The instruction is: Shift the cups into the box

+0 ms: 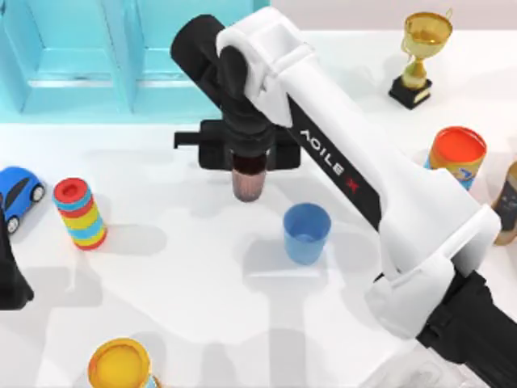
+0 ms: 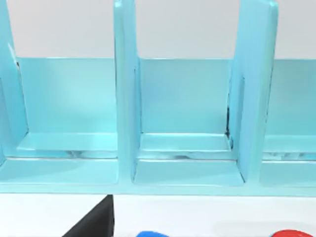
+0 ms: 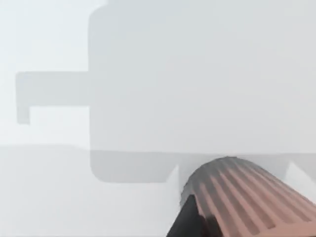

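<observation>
The ribbed reddish-brown cup (image 1: 249,181) hangs above the table's back middle, held by my right gripper (image 1: 248,166), which is shut on it. In the right wrist view the cup (image 3: 247,197) lies beside one dark finger (image 3: 190,223), and their shadow falls on the white table below. The plain blue cup (image 1: 307,233) stands upright and free on the table, a little right of and nearer than the held cup. The light-blue box (image 1: 81,56) with upright dividers sits at the back left, and its open compartments (image 2: 177,123) face the left wrist camera. My left arm (image 1: 12,275) rests at the left edge.
A red-yellow-blue striped cylinder (image 1: 79,212) and a blue toy car (image 1: 18,192) stand at the left. An orange-and-blue can (image 1: 456,155) and a brown object (image 1: 509,202) are at the right, a gold trophy (image 1: 422,56) at the back right, a yellow can (image 1: 119,364) in front.
</observation>
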`<state>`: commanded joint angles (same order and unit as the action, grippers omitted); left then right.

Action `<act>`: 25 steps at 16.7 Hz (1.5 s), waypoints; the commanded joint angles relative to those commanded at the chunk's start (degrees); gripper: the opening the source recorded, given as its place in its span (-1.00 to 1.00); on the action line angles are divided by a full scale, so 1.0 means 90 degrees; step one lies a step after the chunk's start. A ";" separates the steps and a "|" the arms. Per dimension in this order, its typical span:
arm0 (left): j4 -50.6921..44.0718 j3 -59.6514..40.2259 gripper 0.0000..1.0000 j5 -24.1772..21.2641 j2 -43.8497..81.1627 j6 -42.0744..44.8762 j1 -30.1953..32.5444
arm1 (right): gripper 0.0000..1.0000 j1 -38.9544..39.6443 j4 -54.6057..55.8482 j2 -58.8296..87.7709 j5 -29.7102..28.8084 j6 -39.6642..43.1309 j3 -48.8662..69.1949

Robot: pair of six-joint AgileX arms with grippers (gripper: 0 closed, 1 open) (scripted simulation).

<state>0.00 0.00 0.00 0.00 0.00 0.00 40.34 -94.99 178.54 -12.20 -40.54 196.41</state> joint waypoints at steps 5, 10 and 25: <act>0.0000 0.0000 1.00 0.0000 0.0000 0.0000 0.0000 | -1.00 0.0000 0.0000 0.0000 0.0000 0.0000 0.0000; 0.0000 0.0000 1.00 0.0000 0.0000 0.0000 0.0000 | -1.00 0.0000 0.0000 0.0000 0.0000 0.0000 0.0000; 0.0000 0.0000 1.00 0.0000 0.0000 0.0000 0.0000 | -1.00 -0.0561 0.1636 -0.3168 0.0184 0.0606 -0.4847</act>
<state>0.00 0.00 0.00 0.00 0.00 0.00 35.29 -80.26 150.02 -10.54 -35.09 152.79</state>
